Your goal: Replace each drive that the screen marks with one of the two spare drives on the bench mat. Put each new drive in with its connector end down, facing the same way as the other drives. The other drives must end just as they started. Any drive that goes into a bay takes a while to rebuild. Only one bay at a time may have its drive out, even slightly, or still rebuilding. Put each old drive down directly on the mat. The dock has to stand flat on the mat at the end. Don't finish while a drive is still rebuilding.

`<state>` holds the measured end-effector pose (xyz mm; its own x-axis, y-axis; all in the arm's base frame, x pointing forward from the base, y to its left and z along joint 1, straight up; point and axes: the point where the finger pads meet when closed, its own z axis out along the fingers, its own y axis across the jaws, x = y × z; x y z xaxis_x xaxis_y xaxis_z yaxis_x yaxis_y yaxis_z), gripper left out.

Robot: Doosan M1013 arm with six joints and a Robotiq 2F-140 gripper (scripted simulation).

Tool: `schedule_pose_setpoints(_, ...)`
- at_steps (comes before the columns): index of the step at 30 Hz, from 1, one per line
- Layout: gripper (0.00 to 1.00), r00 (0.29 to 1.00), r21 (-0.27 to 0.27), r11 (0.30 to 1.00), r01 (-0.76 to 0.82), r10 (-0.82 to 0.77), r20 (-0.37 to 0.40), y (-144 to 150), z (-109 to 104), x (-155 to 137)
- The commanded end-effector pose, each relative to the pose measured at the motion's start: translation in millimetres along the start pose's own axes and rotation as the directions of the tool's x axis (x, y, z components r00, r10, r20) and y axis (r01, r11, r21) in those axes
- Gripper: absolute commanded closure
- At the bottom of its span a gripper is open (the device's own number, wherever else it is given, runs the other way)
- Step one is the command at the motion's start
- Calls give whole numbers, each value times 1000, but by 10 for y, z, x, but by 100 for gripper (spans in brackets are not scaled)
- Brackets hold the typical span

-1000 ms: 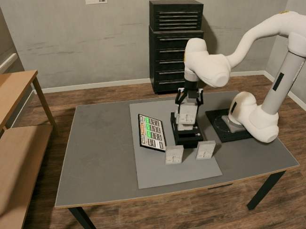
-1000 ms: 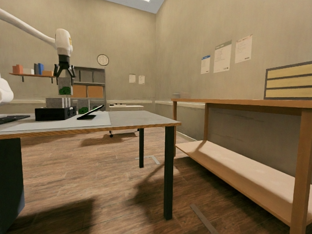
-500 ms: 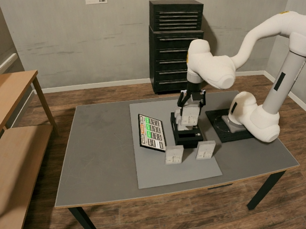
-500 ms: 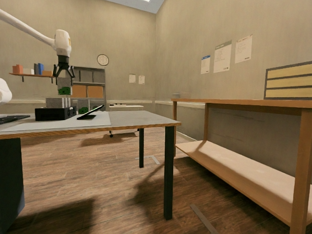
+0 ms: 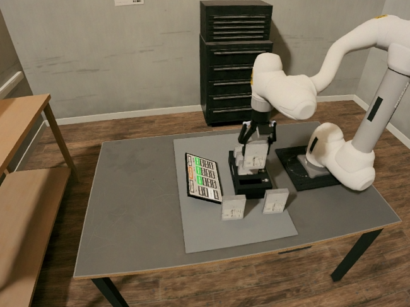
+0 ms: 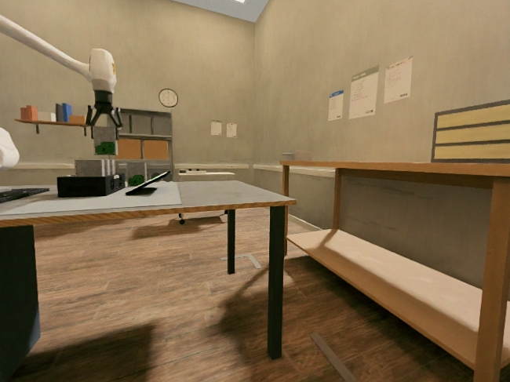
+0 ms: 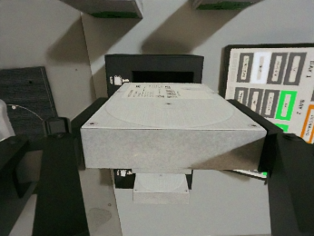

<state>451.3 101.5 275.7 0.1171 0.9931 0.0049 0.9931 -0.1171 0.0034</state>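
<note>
My gripper (image 5: 257,149) (image 6: 104,137) (image 7: 167,113) is shut on a grey drive (image 5: 256,160) (image 6: 103,133) (image 7: 168,115). It holds the drive upright, green connector end down, above the dock (image 5: 258,194) (image 6: 81,188) (image 7: 154,61) with a gap below. The dock stands on the mat (image 5: 222,240); its front bay (image 5: 249,181) (image 7: 165,77) is empty. Other drives (image 6: 87,167) stand in the dock, partly hidden by the held one. Two drives (image 5: 233,208) (image 5: 275,201) stand on the mat before the dock. The screen (image 5: 207,180) (image 7: 272,73) shows green marks, an orange box and one pale box.
The tilted screen stands close beside the dock. The black arm base plate (image 5: 297,182) (image 7: 27,91) is on the dock's other side. A wooden side table (image 5: 20,109) stands at the left, and a black tool cabinet (image 5: 236,61) is behind the bench.
</note>
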Motion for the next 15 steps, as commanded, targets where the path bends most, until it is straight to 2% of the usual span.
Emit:
schedule_pose_setpoints(1,90,1000,-1,1000,0,0,-1,3,-5,2)
schedule_pose_setpoints(15,90,1000,-1,1000,0,0,-1,3,22,2)
